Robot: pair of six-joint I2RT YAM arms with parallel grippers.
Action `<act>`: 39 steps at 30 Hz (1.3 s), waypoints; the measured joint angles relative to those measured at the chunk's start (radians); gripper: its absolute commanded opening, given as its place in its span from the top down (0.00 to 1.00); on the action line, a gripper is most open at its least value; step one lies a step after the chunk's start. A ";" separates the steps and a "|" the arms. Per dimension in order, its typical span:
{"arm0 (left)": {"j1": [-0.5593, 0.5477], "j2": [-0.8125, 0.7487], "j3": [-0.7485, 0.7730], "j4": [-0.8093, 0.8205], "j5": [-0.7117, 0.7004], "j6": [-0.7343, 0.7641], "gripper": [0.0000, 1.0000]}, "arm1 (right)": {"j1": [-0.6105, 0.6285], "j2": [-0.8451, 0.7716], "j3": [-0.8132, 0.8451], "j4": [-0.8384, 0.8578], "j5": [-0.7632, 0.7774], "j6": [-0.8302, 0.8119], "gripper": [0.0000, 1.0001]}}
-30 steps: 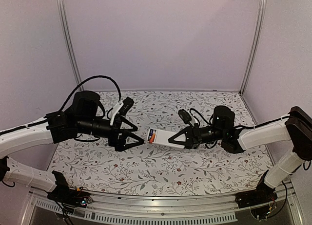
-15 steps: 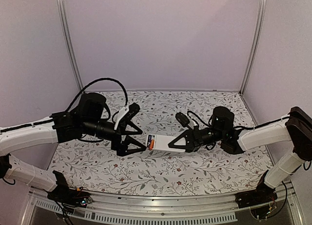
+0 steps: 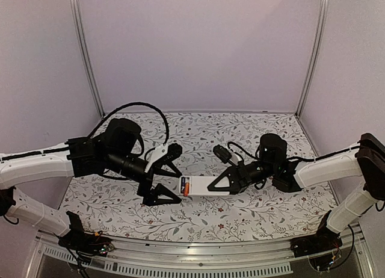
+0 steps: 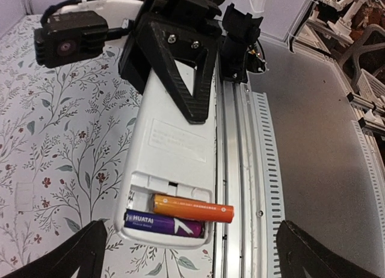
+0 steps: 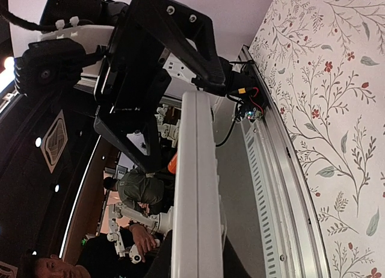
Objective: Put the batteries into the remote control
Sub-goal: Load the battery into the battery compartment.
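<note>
Batteries (image 4: 183, 210) are lying in the remote control (image 4: 175, 139), which my right hand (image 3: 215, 183) is gripping back-up so its bay is facing my released left hand (image 3: 178, 176).

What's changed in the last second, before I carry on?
The left hand moved right, toward the battery end of the remote control, and turned, staying wide open. The right hand carried the remote control slightly lower in the top view, toward the near edge. Unchanged: the right hand's grip, and the orange battery in the compartment.
</note>
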 measured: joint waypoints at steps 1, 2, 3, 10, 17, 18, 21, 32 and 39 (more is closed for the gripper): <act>-0.006 0.005 0.008 -0.007 0.003 0.005 0.01 | 0.000 0.000 0.000 -0.009 0.000 -0.006 1.00; -0.011 0.010 0.014 -0.013 0.007 0.009 0.00 | 0.000 0.000 0.000 -0.021 0.000 -0.013 1.00; -0.015 0.014 0.019 -0.016 0.009 0.013 0.00 | 0.000 0.000 0.000 -0.033 0.000 -0.019 1.00; -0.029 0.051 0.059 -0.038 0.018 0.017 0.00 | 0.006 -0.005 0.002 -0.081 0.001 -0.055 1.00; -0.052 0.095 0.084 -0.046 0.021 0.023 0.01 | 0.014 -0.009 0.006 -0.108 0.002 -0.079 1.00; -0.054 0.101 0.086 -0.050 0.021 0.024 0.01 | 0.016 -0.009 0.006 -0.111 0.003 -0.081 1.00; -0.056 0.111 0.087 -0.061 0.021 0.028 0.03 | 0.019 -0.010 0.006 -0.122 0.004 -0.087 1.00; -0.061 0.125 0.087 -0.085 0.018 0.061 0.09 | 0.026 -0.016 0.011 -0.150 0.006 -0.106 1.00; -0.061 0.129 0.088 -0.091 0.011 0.069 0.16 | 0.032 -0.016 0.018 -0.155 0.007 -0.109 1.00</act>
